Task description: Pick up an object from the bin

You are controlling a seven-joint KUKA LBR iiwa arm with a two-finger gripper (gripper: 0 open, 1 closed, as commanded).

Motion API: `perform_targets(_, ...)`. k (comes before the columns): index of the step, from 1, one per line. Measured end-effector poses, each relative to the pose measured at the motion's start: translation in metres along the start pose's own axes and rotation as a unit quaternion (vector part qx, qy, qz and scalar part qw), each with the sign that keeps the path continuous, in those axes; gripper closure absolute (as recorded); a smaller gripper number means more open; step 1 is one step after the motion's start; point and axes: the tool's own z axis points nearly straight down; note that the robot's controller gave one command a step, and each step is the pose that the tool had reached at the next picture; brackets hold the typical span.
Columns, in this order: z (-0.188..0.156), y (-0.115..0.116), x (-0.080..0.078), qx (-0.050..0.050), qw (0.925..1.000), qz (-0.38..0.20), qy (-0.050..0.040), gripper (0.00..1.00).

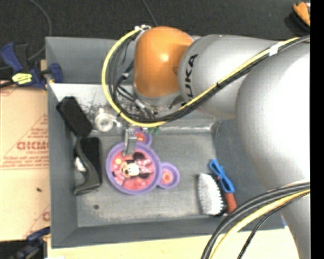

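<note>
Grey bin (151, 204), gripper (130, 143) low over purple cartoon-mouse plate (134, 169) mid-floor.
Nothing lifted yet; plate flat on floor, pick left to do. Grip state cannot be told. White brush (209, 194) lies apart, right.

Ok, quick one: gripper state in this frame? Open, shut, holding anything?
Gripper: cannot be told whether open or shut; it is at the upper rim of the purple cartoon-mouse plate.
</note>
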Motion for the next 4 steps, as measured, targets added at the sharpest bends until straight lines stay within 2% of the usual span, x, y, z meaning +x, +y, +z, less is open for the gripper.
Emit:
perform_targets(1,0.083,-0.017,0.014,0.0,0.9924,-0.123,0.004,0.0)
perform_targets(2,0.039,-0.015,0.015,-0.001,0.9935,-0.114,-0.004,0.0)
perform_targets(3,0.082,-0.017,0.013,-0.001,0.9926,-0.122,0.0026,0.0)
perform_targets(4,0.083,-0.035,0.012,0.0,0.9892,-0.146,-0.0039,0.0)
